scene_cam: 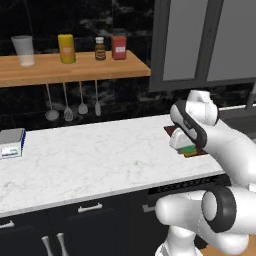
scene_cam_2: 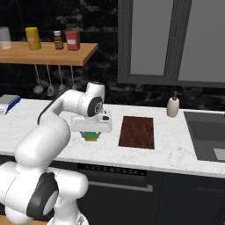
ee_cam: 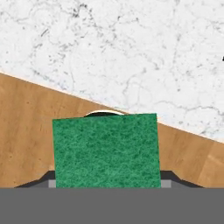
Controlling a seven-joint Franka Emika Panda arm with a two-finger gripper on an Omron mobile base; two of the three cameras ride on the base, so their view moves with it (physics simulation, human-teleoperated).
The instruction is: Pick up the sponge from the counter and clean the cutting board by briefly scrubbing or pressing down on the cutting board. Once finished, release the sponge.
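Gripping the sponge (scene_cam_2: 91, 135), the gripper (scene_cam_2: 91, 132) sits centre-left in the right base view, well above counter height, out by the counter's front edge; sponge's green top over a yellow-orange layer pokes out under the white hand. Sponge is lifted, held left of the cutting board (scene_cam_2: 137, 132) and apart from it, not over it. Cutting board lies flat on the counter at frame centre, dark reddish-brown, bare.

Left base view: gripper (scene_cam: 188, 149) at centre right, mostly hidden behind the arm's own wrist, a sliver of green sponge (scene_cam: 188, 148) visible under it, and a bit of the cutting board (scene_cam: 169, 130) peeking out behind the arm. Counter (scene_cam: 90, 160) runs across mid frame, grey-and-white box (scene_cam: 11, 143) at far left edge.

Hand view: sponge (ee_cam: 105, 151) green face fills lower centre, clamped between the fingers, which are mostly hidden behind it. White marble counter (ee_cam: 131, 52) in the upper half, brown wood-look floor (ee_cam: 26, 131) in a band across the lower part.

Soap bottle (scene_cam_2: 173, 107) stands on the counter right of the board, near the sink (scene_cam_2: 206, 134) at right edge. Wooden shelf (scene_cam_2: 48, 52) upper left holds a yellow can (scene_cam_2: 32, 38), small brown jar (scene_cam_2: 57, 39), red box (scene_cam_2: 72, 40); utensils (scene_cam_2: 48, 83) hang below it
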